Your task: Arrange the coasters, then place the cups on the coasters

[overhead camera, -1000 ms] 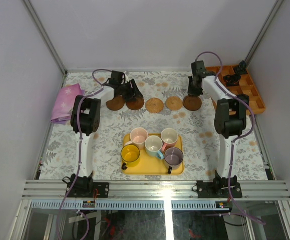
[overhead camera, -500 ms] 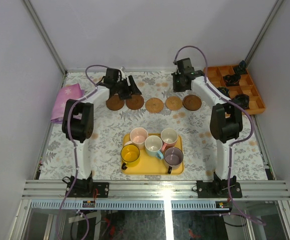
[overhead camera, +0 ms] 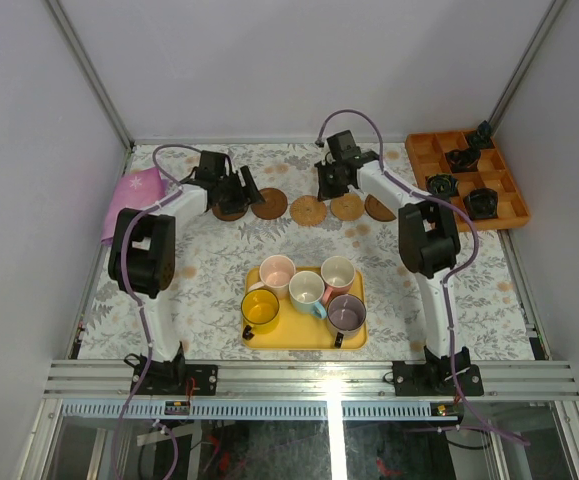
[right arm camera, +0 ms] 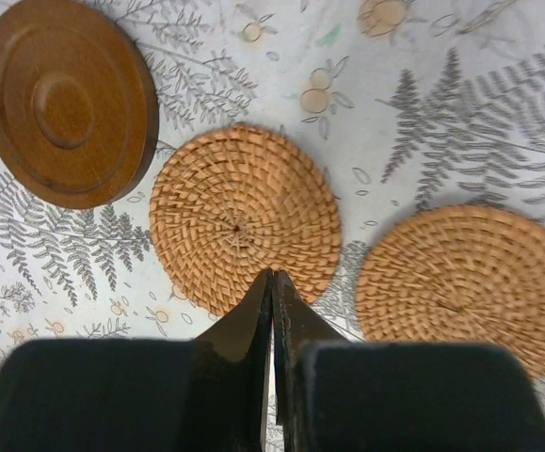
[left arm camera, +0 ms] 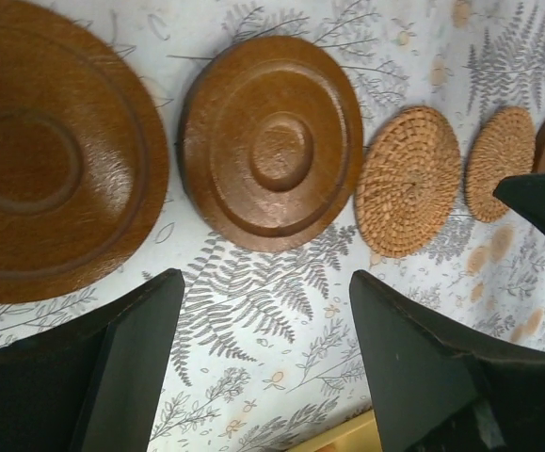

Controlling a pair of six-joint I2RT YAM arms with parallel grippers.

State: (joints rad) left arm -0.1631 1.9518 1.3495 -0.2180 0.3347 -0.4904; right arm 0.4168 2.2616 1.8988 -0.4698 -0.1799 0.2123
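Top external view: the left gripper [overhead camera: 237,187] hangs over the left end of a row of five coasters [overhead camera: 308,211], and the right gripper [overhead camera: 325,186] over its middle. The five cups [overhead camera: 307,288] stand together on a yellow tray [overhead camera: 304,335], well apart from both grippers on their near side.

Left wrist view: the jaws stand wide apart with nothing between them. A wooden coaster [left arm camera: 272,141] lies just beyond the gap, and another [left arm camera: 56,160] beyond the left finger.

Right wrist view: the jaws are pressed together and empty, tips over the near edge of a woven coaster [right arm camera: 244,217]. A second woven coaster [right arm camera: 465,282] lies to their right.
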